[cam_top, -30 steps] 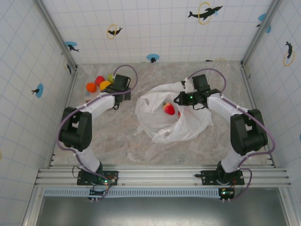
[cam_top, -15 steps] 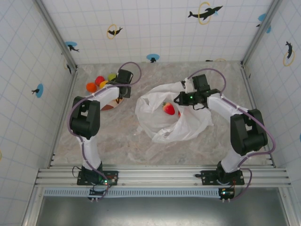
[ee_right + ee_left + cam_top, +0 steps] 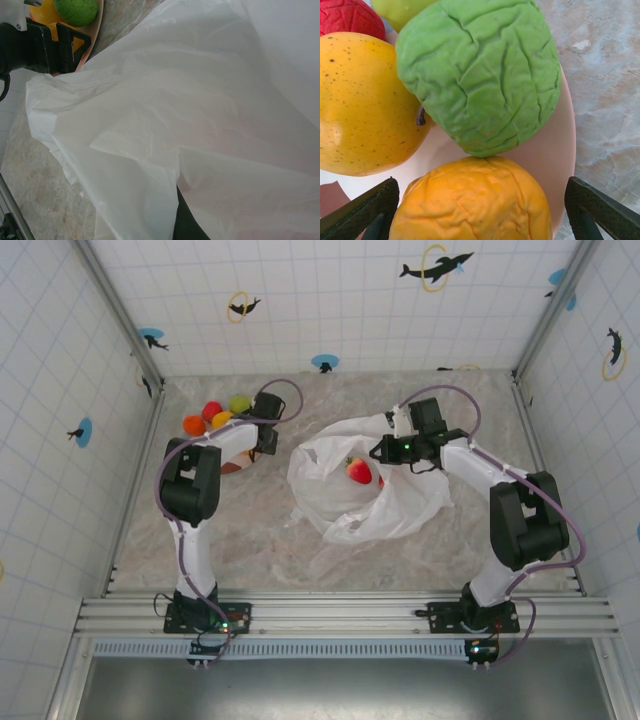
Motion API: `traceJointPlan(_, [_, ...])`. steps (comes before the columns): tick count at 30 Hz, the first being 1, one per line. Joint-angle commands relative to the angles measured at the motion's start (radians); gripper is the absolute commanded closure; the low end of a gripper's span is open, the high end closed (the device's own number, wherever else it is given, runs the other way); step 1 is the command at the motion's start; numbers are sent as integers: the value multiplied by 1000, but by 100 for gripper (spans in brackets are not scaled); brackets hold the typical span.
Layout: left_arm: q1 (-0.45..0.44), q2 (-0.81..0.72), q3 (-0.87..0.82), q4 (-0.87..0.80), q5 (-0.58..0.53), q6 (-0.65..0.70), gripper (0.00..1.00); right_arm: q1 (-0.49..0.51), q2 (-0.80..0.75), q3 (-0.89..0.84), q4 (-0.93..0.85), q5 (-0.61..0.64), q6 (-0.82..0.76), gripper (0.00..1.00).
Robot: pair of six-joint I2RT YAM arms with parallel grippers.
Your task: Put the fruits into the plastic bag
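Through the left wrist camera, my left gripper [image 3: 480,212] stands open, its dark fingers [image 3: 362,215] on either side of a wrinkled orange fruit [image 3: 475,200]. Past it on the plate [image 3: 555,150] lie a green wrinkled fruit [image 3: 480,70], a yellow one [image 3: 365,105] and a red one [image 3: 350,17]. From above, the left gripper [image 3: 256,440] hangs over the plate by the fruit pile [image 3: 215,416]. My right gripper [image 3: 383,451] is shut on the rim of the white plastic bag [image 3: 365,495], holding it up. A red strawberry [image 3: 359,471] lies inside the bag.
The plate [image 3: 232,466] sits at the back left, close to the left wall [image 3: 140,440]. In the right wrist view, plastic bag film [image 3: 190,115] covers my finger [image 3: 186,220], and the left gripper [image 3: 45,50] shows at top left beside a green fruit [image 3: 75,10].
The left arm has folded in, its elbow swinging toward the plate, and the gripper has come down over the fruits. The right arm and the bag have not moved.
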Motion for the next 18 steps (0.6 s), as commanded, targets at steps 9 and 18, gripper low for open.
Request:
traceJointPlan(9, [12,40,26,-18,-49,24,16,3,13,1,33,-13,-4,100])
traceJointPlan(18, [12,22,7,-11,-56,13,25,0,12,4,32,-11,-3,100])
